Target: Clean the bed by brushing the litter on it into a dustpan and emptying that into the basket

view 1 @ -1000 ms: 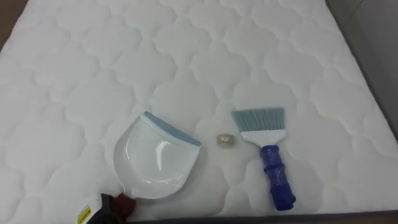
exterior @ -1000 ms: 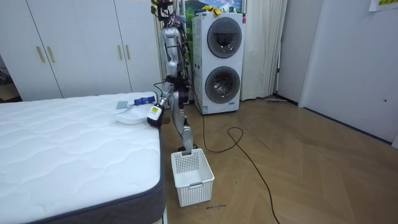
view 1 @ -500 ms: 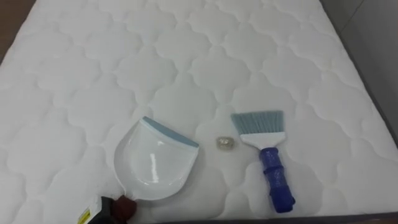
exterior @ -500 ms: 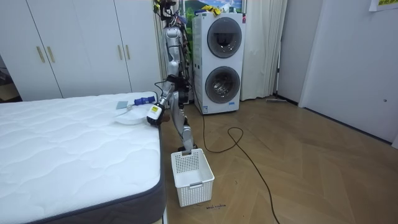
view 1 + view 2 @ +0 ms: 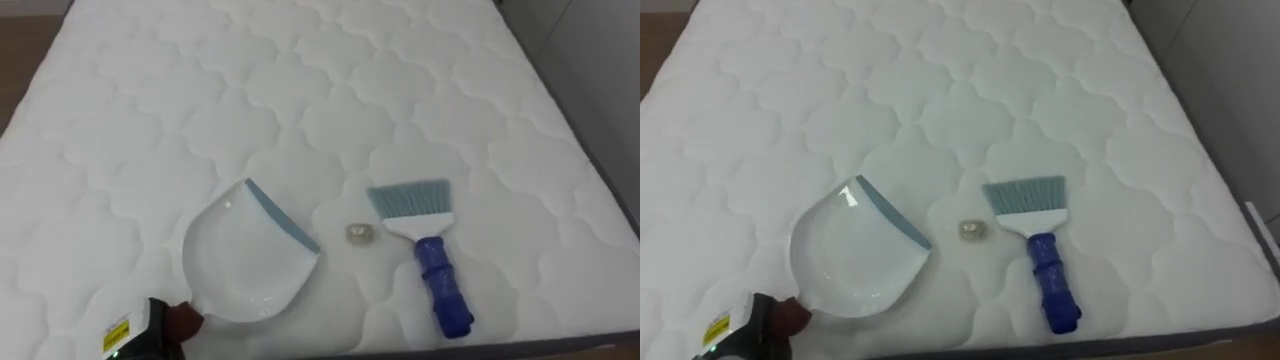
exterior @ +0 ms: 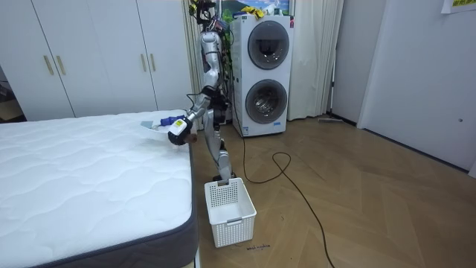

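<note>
Bed mattress, white and quilted (image 5: 300, 90), is being looked down on from the end where the robot is standing, close to two stacked white washing machines (image 6: 265, 74). A white plastic dustpan with a pale blue lip (image 5: 240, 265) is being held by its handle in the left hand (image 5: 140, 335), which is being closed round the reddish-brown handle end. Most of that hand is being cut off by the lower edge of the eye views. The dustpan is being held at a tilt over the mattress, and its glossy white inside is being shown bare; whether any part of it is touching the quilting cannot be told.

A small crumpled pale scrap (image 5: 360, 232) is lying on the mattress near the lip, between the dustpan and a hand brush with a blue handle and grey-blue bristles (image 5: 425, 250). It is touching neither. What the scrap is made of cannot be made out. The brush is lying flat, with its bristles pointing away from the robot and its handle towards the near edge of the mattress.

On the wooden floor (image 6: 357, 208) beside the bed a white slatted plastic basket (image 6: 232, 227) is standing. Its inside is largely in view, and it looks empty.
</note>
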